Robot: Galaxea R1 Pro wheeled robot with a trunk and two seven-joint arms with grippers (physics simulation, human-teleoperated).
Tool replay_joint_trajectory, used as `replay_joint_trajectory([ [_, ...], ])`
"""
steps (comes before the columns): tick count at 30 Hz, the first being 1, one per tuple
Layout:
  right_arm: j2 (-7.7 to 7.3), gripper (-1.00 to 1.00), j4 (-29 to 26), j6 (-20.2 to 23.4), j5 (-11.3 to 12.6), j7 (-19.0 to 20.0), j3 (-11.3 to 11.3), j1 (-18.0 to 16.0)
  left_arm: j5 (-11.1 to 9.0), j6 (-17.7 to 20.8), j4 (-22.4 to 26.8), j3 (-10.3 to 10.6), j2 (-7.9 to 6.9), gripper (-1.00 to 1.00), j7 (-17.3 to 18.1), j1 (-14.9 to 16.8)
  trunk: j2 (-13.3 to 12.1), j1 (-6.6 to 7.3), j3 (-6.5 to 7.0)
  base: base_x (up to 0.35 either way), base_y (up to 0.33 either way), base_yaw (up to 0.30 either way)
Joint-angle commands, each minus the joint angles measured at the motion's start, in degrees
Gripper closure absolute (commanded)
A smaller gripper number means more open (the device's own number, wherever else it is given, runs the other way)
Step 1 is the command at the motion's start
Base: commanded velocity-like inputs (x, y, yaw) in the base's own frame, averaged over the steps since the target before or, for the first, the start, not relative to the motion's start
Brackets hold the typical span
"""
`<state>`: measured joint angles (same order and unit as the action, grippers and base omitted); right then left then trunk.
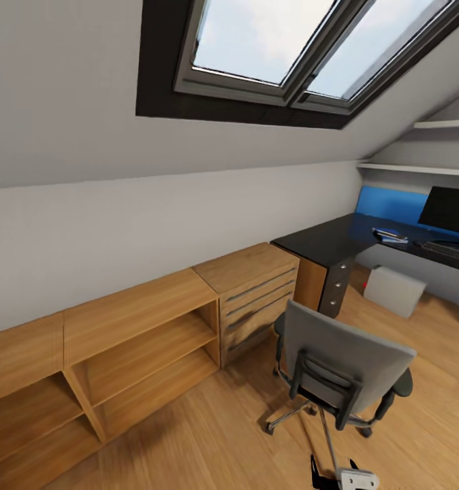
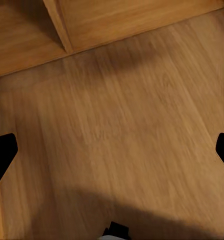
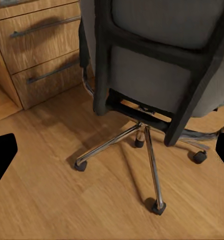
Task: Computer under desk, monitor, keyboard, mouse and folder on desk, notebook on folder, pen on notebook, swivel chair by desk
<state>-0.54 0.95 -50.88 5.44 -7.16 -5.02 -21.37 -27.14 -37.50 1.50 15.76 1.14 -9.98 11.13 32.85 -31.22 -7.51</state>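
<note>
The grey swivel chair [image 1: 349, 361] stands on the wood floor with its back to me, and its backrest hides the seat. The right wrist view shows it close up, with backrest [image 3: 156, 65] and chrome base [image 3: 151, 165]. The black desk [image 1: 318, 239] with its blue back panel is at the far right. On it stand the monitor [image 1: 451, 209] and the keyboard [image 1: 453, 252], beside a small flat blue-white stack [image 1: 391, 236] too small to identify. The pale computer [image 1: 393, 290] sits on the floor under the desk. My left gripper [image 2: 112, 150] hangs open over bare floor. My right gripper [image 3: 112, 155] is open behind the chair.
A low light wooden shelf unit [image 1: 120, 354] and a drawer cabinet with bar handles [image 1: 257, 299] run along the sloped wall on the left. Skylights [image 1: 291, 47] are overhead. Open floor lies between the chair and the desk. A black and white robot part [image 1: 345, 478] shows at the bottom edge.
</note>
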Motion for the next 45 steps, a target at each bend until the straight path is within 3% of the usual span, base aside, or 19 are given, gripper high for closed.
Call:
replay_joint_trajectory([
  [1,0.01,-1.00,0.10,-0.19,0.54,-0.04,-0.52,-0.08,-0.19,-0.16,0.00,0.50,0.01,-1.00,-0.39,0.03,0.09,-0.04,-0.10,0.147,0.000,-0.285],
  [45,0.01,-1.00,0.10,-0.18,0.54,-0.04,-0.52,-0.08,-0.15,-1.94,-0.18,0.55,0.03,-1.00,-0.23,0.03,0.09,-0.04,-0.10,0.035,0.076,-0.291],
])
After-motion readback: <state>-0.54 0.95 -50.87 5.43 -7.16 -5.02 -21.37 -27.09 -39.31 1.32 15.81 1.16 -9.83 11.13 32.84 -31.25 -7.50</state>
